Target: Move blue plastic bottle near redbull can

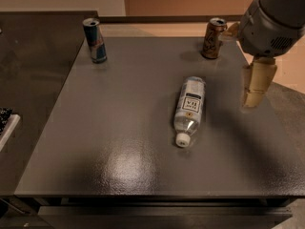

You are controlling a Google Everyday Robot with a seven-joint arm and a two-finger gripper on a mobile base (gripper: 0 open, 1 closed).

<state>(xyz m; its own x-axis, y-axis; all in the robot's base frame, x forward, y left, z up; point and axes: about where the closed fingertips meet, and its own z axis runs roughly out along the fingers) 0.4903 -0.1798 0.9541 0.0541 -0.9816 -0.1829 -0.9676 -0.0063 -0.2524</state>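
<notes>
The blue plastic bottle (pixel 189 109) lies on its side in the middle of the dark table (pixel 119 142), white cap toward the near edge, label with a dark square logo facing up. The redbull can (pixel 95 40) stands upright at the table's far left corner. My gripper (pixel 252 98) hangs above the table's right side, to the right of the bottle and apart from it, holding nothing that I can see. The grey arm housing (pixel 274 18) fills the upper right corner.
A brown-gold can (pixel 213 38) stands upright at the far right of the table, just behind my gripper. A darker counter (pixel 33 80) adjoins the table on the left, with a white object (pixel 5 125) at its left edge.
</notes>
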